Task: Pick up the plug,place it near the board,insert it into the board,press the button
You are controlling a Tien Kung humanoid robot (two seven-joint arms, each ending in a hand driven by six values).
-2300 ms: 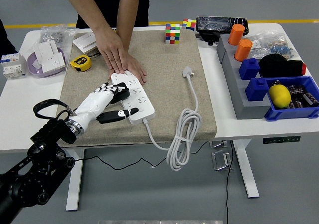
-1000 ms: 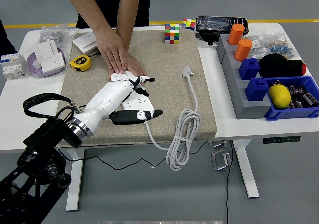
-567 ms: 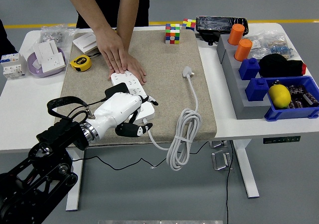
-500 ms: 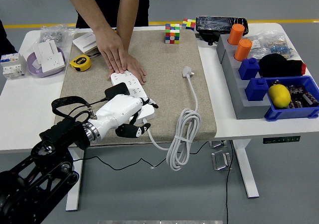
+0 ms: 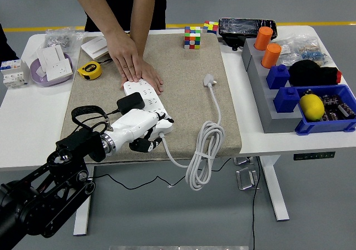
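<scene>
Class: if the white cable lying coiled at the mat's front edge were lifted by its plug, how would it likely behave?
Probably floppy: the cable lies in tied loops that droop over the mat edge. The loops would likely stay bundled and hang. The plug looks small and rigid, so probably easy to grip.

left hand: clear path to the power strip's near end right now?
Probably yes. The left hand already lies over the near end of the power strip. The person's hands press only its far end, and the black plug sits beside the wrist, not blocking.
</scene>
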